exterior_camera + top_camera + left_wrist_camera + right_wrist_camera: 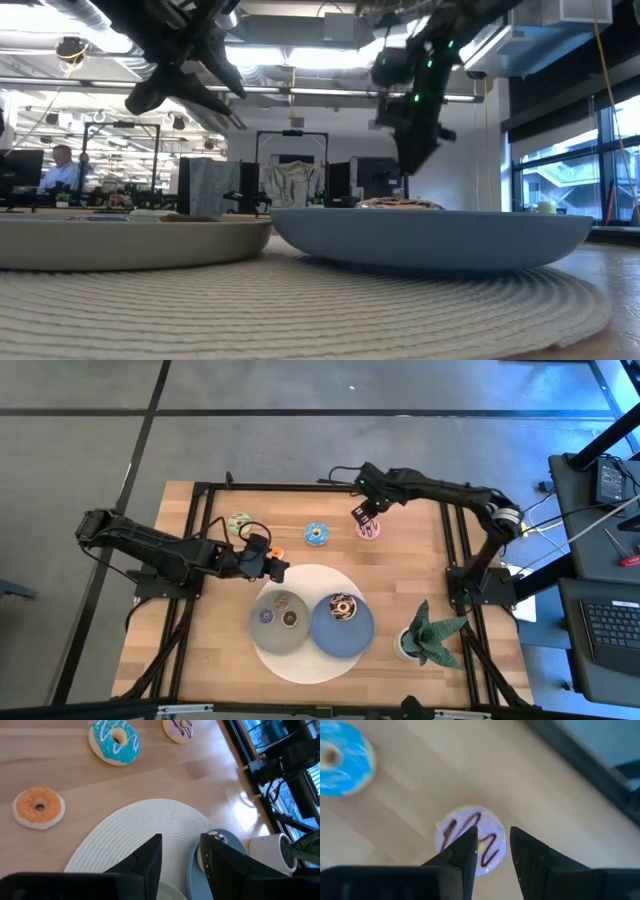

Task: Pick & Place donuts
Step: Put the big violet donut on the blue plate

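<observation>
A pink-iced donut [470,842] with a brown squiggle lies flat on the wooden table at the far right. My right gripper [492,845] hangs over it, open, its fingertips above the donut's far rim. A blue donut [317,534], an orange one [39,807] and a yellow-green one [238,522] lie on the bare wood. A chocolate donut [342,606] sits in the blue plate [350,640]. Three tiny donuts [278,610] sit in the grey plate [262,635]. My left gripper [181,851] is open and holds nothing, above the far left edge of the white mat [300,665].
Both plates stand on the round white woven mat at the table's near middle. A potted plant [430,635] stands at the near right. Black frame rails [455,530] run along the table's left, right and far sides. Bare wood lies at the near left.
</observation>
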`<control>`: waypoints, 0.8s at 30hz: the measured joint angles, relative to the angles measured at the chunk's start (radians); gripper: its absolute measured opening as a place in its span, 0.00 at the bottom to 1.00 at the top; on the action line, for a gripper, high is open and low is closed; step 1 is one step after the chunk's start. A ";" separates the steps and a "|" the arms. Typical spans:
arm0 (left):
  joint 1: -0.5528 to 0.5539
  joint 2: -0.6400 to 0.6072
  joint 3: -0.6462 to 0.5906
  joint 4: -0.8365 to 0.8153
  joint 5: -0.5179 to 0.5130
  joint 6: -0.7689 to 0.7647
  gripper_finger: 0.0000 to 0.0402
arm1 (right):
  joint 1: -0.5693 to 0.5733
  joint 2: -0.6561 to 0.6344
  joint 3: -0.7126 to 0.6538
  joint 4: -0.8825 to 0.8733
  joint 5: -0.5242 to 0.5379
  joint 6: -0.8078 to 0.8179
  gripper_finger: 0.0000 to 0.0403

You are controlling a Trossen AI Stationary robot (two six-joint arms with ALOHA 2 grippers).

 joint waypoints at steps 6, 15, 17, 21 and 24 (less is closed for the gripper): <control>0.003 0.000 0.000 0.000 -0.004 0.024 0.32 | -0.019 0.084 0.000 -0.015 -0.034 -0.043 0.30; 0.030 0.000 0.000 -0.001 -0.004 0.042 0.32 | -0.024 0.102 0.000 -0.013 -0.042 -0.051 0.51; 0.037 0.000 0.000 -0.001 -0.003 0.043 0.32 | -0.024 0.102 0.000 -0.017 -0.023 -0.052 0.56; 0.048 0.000 0.000 -0.001 0.004 0.060 0.32 | -0.024 0.105 -0.014 0.010 -0.018 -0.032 0.61; 0.056 0.000 0.000 -0.001 0.037 0.067 0.32 | -0.027 0.107 -0.061 0.038 -0.016 -0.029 0.61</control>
